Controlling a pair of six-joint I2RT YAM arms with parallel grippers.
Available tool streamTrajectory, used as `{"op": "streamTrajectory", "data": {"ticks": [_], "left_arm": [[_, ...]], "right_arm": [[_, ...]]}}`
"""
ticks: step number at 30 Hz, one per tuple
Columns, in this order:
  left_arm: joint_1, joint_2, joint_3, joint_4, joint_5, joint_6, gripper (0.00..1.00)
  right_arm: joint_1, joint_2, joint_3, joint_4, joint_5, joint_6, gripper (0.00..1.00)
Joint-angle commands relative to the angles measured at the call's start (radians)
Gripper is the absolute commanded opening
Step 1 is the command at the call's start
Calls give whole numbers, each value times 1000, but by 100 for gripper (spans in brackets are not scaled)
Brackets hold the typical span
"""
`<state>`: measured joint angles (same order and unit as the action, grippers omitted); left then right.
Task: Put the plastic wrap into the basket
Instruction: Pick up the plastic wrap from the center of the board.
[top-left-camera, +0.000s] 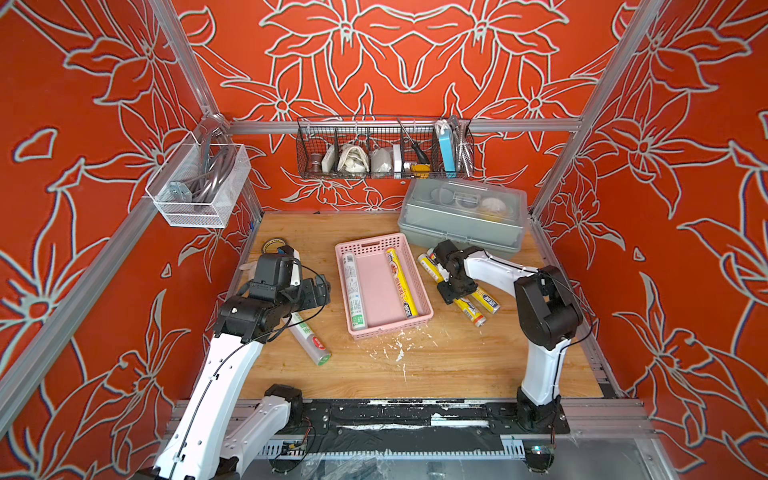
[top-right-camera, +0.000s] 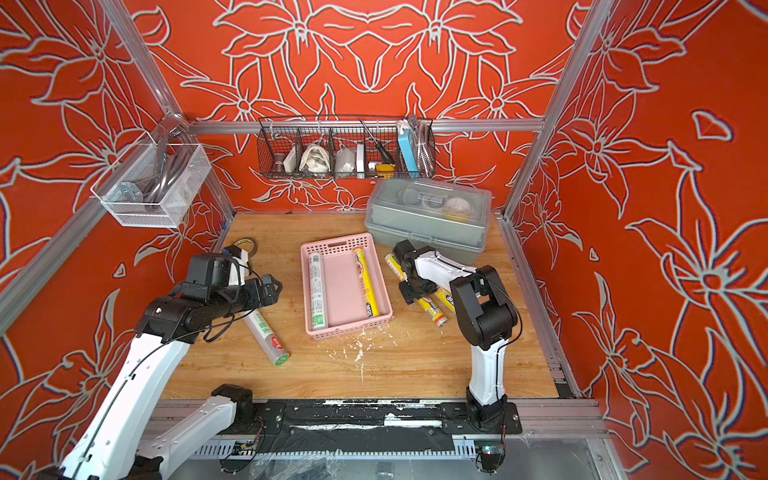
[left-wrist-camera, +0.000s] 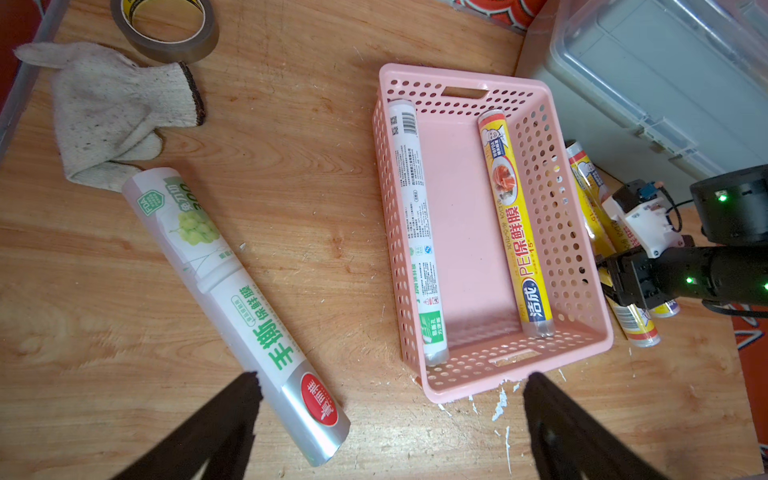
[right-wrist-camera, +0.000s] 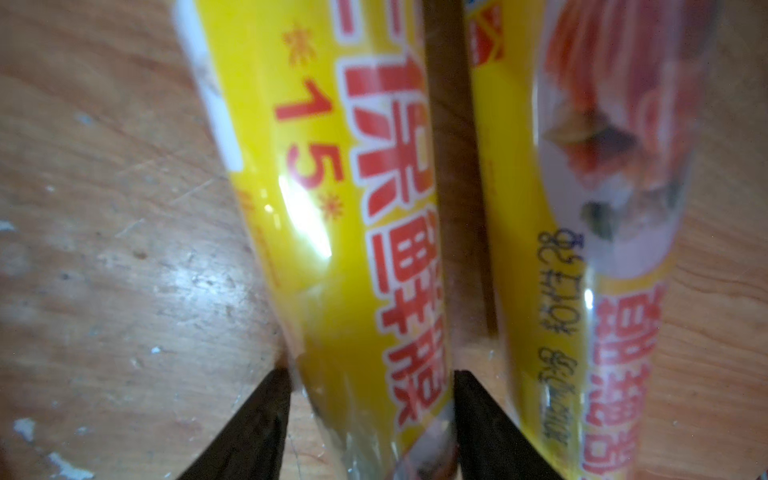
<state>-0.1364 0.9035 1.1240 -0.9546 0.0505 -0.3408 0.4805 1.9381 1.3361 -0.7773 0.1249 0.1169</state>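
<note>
Wooden table (top-left-camera: 457, 365): basket (top-left-camera: 376, 245), rolls (three loose) (top-left-camera: 309, 343)

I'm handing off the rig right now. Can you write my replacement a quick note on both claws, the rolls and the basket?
Left claw: open, empty, above the table beside the white-green roll.
Right claw: fingers straddle one yellow roll lying on the table; whether they are clamped on it I cannot tell. A second yellow roll lies alongside.
Done: a white roll and a yellow roll lie in the pink basket.
Left: three rolls on the table.
</note>
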Motion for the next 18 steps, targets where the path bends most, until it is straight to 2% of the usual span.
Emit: {"op": "streamTrajectory", "data": {"ticks": [1,5,10,18], "left_arm": [[6,-9,5,-4,-10,1,98],[6,-18,2,-9,-17,4,98],[6,-23,2,-21,-13,2,98],[6,-40,8,-36,-26,11,98]], "right_arm": [[-4,24,30,-9,-17,0,62],[-5,43,48,-18,-19,13,59],[-4,65,81,-41,-35,25,49],[-3,46,94,-85,-35,33,39]]}}
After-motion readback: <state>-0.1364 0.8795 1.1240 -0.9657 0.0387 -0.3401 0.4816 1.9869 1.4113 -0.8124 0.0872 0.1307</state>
